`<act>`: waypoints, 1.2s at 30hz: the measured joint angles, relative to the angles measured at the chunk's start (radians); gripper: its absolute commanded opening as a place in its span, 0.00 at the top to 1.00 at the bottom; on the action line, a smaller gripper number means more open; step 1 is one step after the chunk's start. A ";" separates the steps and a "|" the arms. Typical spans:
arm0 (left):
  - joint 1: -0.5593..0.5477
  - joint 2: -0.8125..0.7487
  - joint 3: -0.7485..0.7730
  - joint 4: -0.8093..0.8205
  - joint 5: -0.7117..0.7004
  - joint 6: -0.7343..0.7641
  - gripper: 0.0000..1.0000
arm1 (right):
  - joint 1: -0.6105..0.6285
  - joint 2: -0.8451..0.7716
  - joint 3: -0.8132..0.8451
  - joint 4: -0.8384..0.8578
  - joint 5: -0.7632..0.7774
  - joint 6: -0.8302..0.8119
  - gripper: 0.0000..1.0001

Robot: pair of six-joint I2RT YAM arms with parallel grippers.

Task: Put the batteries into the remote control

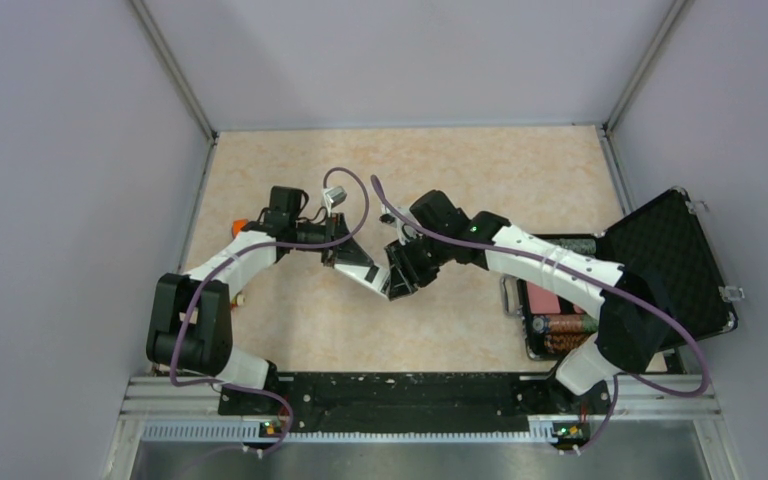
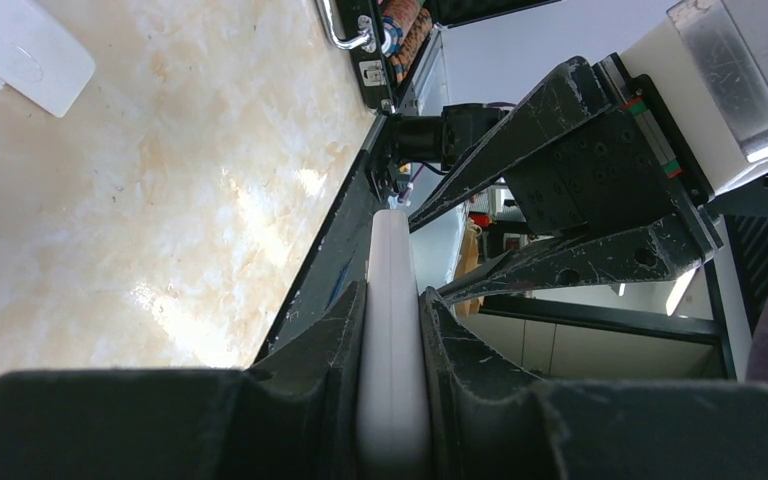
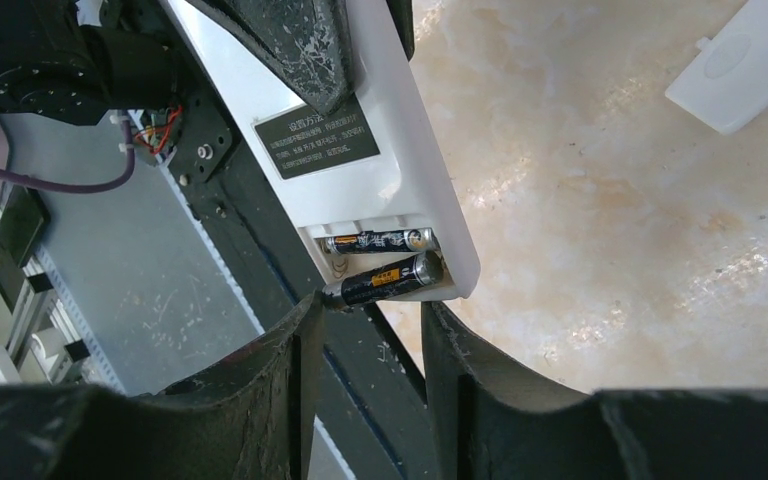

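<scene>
My left gripper (image 1: 345, 258) is shut on the white remote control (image 1: 368, 275) and holds it above the table. In the left wrist view the remote (image 2: 392, 290) shows edge-on between the fingers. In the right wrist view the remote (image 3: 360, 110) shows its open compartment. One battery (image 3: 378, 241) lies seated in it. A second battery (image 3: 390, 280) lies tilted, its left end sticking out past the rim. My right gripper (image 3: 370, 315) is open and empty just below the compartment. Its left fingertip (image 3: 312, 305) touches the second battery's protruding end.
The loose white battery cover (image 3: 745, 65) lies on the table; it also shows in the left wrist view (image 2: 25, 50). An open black case (image 1: 660, 265) with chip rolls and a pink deck stands at the right. An orange tool (image 1: 240, 225) lies by the left arm.
</scene>
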 measured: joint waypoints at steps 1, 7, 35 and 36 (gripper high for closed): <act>0.000 0.000 0.000 0.000 0.001 0.000 1.00 | 0.000 0.000 0.000 0.000 -0.002 0.001 0.60; 0.000 -0.002 0.000 0.004 0.005 -0.002 1.00 | 0.000 0.000 0.000 0.001 -0.005 0.016 0.54; -0.003 -0.047 0.000 0.037 0.027 0.001 1.00 | -0.074 0.041 0.000 0.031 -0.121 0.024 0.47; -0.005 -0.047 0.000 0.037 0.029 0.002 1.00 | -0.074 0.043 0.001 0.031 -0.131 0.017 0.48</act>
